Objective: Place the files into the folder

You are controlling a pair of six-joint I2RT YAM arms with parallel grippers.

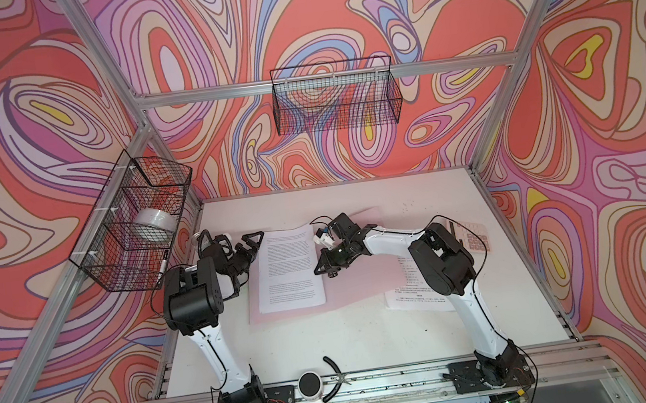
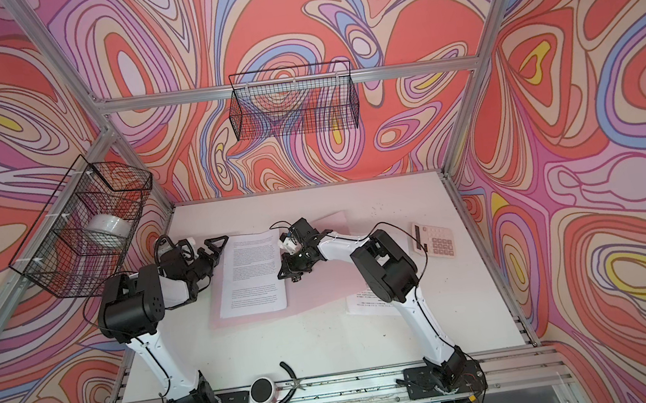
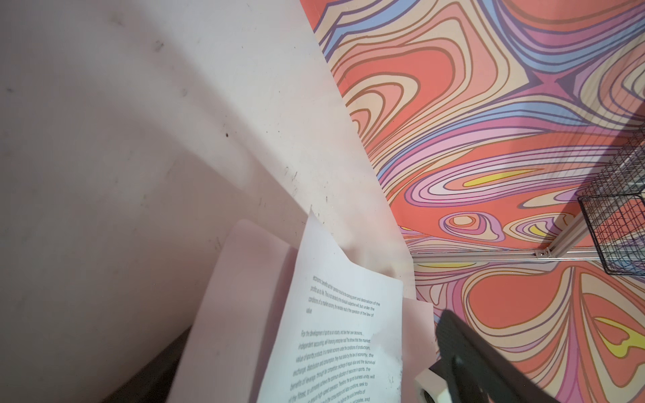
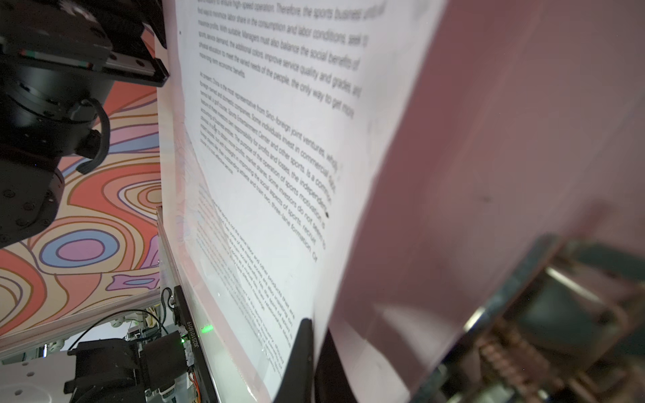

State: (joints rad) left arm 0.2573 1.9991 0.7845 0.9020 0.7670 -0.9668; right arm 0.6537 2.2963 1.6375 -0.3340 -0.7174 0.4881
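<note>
While left gripper gapes beside the sheet, right gripper — closed — touches its edge.

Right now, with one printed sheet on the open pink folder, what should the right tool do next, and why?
Probably open the right tool and lift clear: it is shut at the edge of the sheet, which already lies on the folder. A second sheet lies outside.

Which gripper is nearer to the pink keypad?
Right. The right gripper grips the printed sheet by its right edge, left of the pink keypad; the left gripper is farther, beyond the sheet's left edge.
</note>
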